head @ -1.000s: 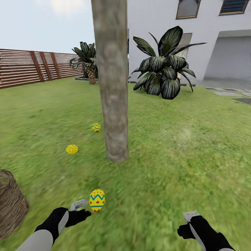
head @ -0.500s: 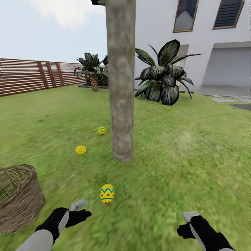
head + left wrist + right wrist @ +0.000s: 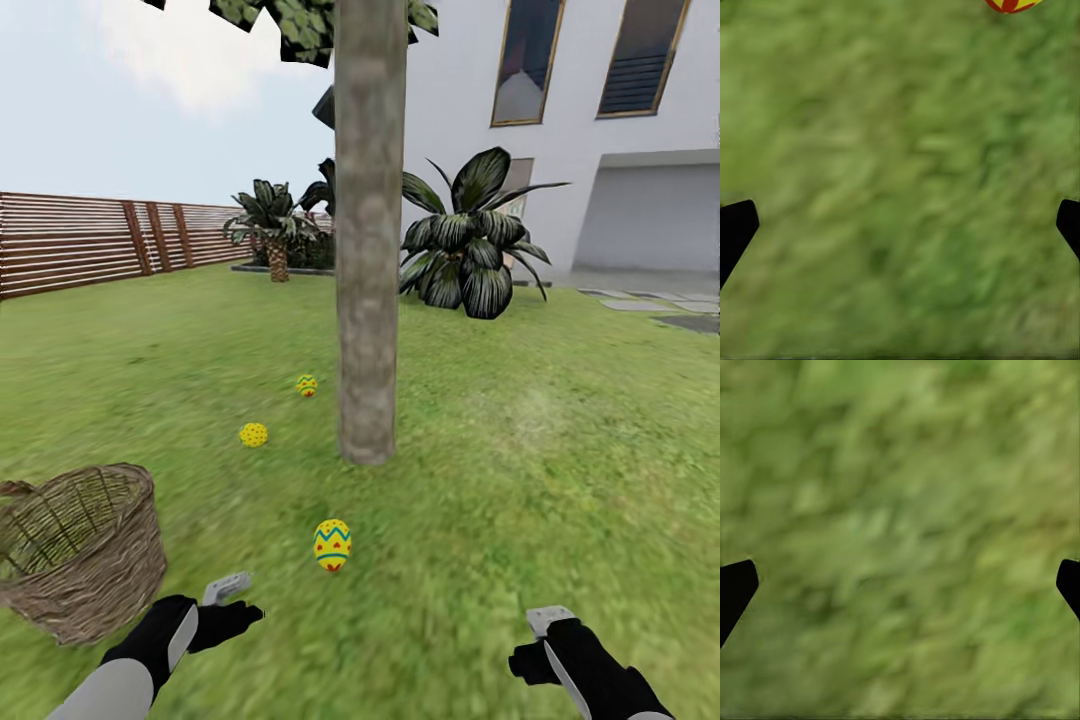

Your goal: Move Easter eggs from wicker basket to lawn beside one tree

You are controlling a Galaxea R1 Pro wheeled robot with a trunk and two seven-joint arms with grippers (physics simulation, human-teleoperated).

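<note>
Eggs all lie on the lawn near the tree; the basket, farther from it, looks empty. Left gripper and right gripper are spread, holding nothing. Placing seems not begun; next, perhaps pick up an egg.

Head cam sits high, facing forward and slightly down across the lawn toward the tree and house. Both wrist cams point straight down, close over grass. Left wrist cam shares the nearest egg with the head view.
</note>
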